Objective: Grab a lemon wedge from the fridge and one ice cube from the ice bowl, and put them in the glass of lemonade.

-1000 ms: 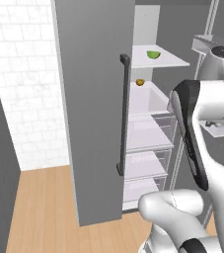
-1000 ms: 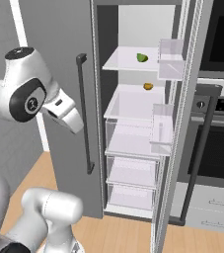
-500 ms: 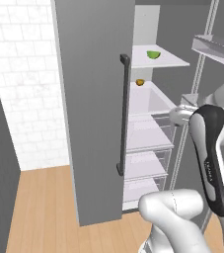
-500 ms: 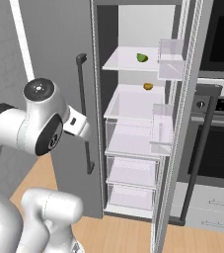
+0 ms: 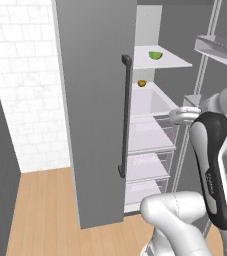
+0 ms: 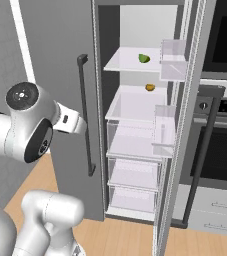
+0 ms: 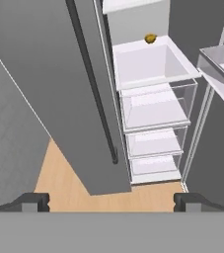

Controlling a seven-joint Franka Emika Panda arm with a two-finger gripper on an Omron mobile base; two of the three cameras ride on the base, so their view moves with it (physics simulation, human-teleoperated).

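You've got one lemon wedge (image 5: 155, 55) on the top shelf of the fridge (image 6: 135, 107) and one tiny orange-brown thing (image 7: 150, 38) a shelf lower. One door hangs open, wood floor (image 5: 40, 210) below (white brick wall on the left). Gripper (image 7: 111, 200) spread wide, empty.

Fridge (image 6: 60, 45): 1 unit, w/ 1 door shut, 1 open. Inside: 1 lemon wedge (image 6: 144, 58), 1 small orange-brown item (image 6: 150, 87), 2 white shelves, 3 clear drawers. Dark bar handles in sight: 2; oven (image 6: 220, 45): 1.
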